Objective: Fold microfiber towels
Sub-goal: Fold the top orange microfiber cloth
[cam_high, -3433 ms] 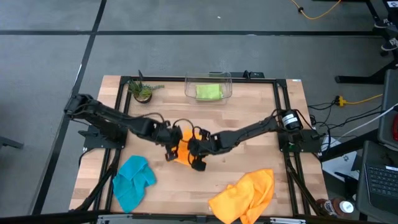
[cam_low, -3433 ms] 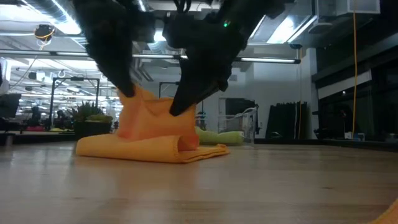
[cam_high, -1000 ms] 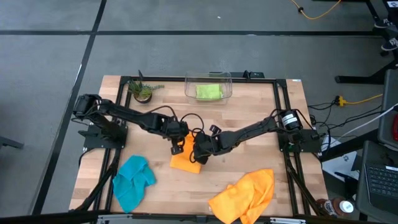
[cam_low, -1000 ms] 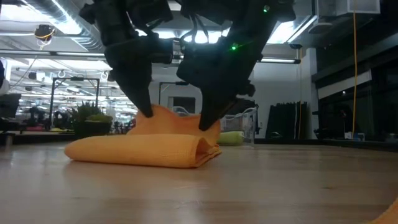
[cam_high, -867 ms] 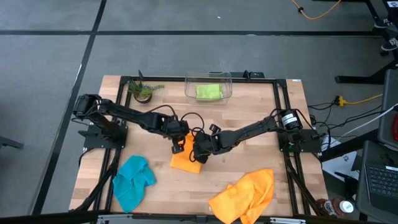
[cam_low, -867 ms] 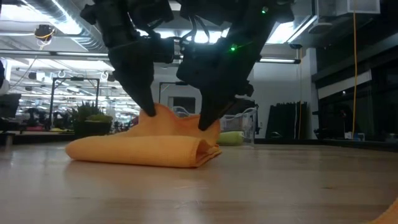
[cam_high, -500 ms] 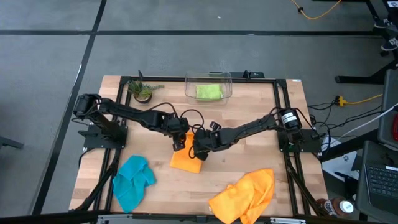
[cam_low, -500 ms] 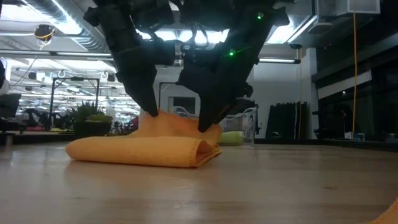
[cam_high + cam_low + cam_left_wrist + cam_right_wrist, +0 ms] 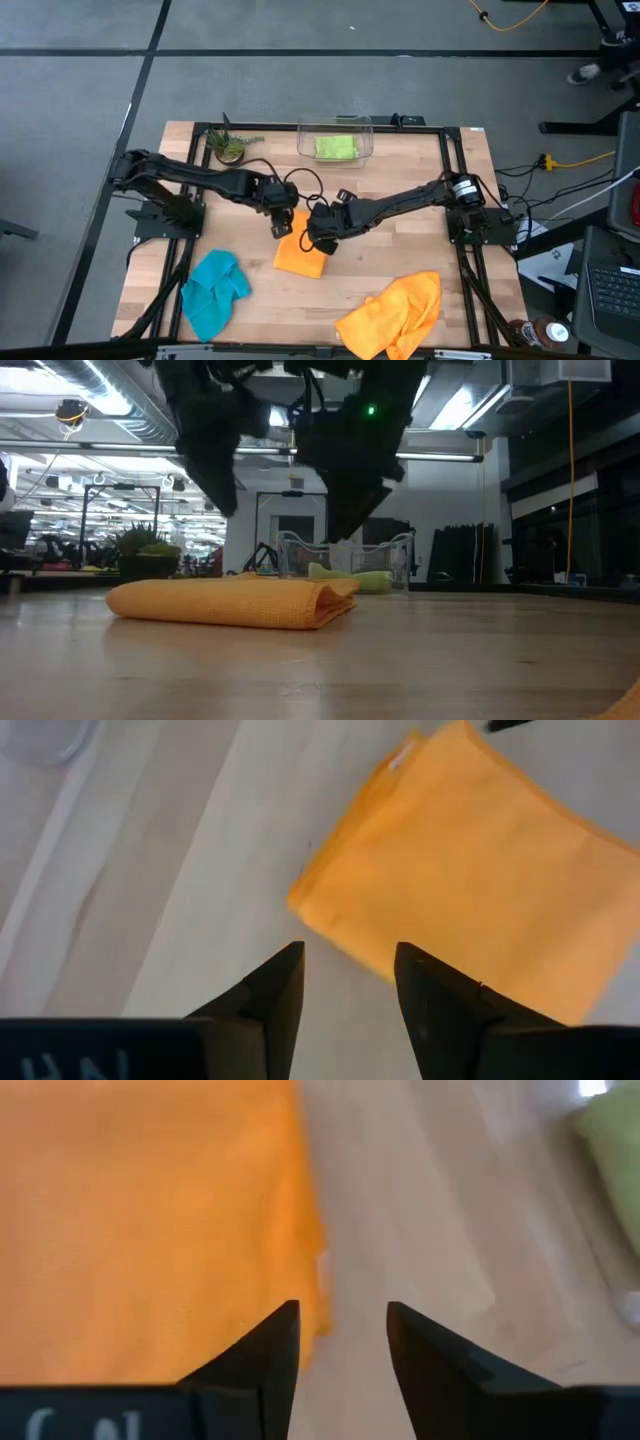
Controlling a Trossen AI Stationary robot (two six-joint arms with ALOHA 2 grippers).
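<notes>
**Both tools clear above the folded orange towel**

My left tool hangs over the middle of the pale wooden worktop, just off the far left corner of the folded orange microfiber towel. Fingers parted a little, gripping nothing; in the left wrist view the two dark fingertips frame bare wood beside the towel's near corner.

My right tool hangs close beside the left one, over the towel's far right edge. Fingers also parted with a narrow gap, empty. In the right wrist view the fingertips straddle the towel's edge, with wood on the other side.

In the low view the folded orange towel lies flat on the worktop as a neat, low rectangle, rolled fold toward the right. Both tools sit above it with clear air between fingertips and cloth.

Other towels:
- Teal blue microfiber towel, crumpled, near the front left of the worktop.
- Second orange microfiber towel, loosely bunched, at the front right edge.
- Lime green microfiber towel, folded, inside the clear plastic bin at the far edge of the worktop.

A small potted green plant stands at the far left corner, well apart from the tools.
</notes>
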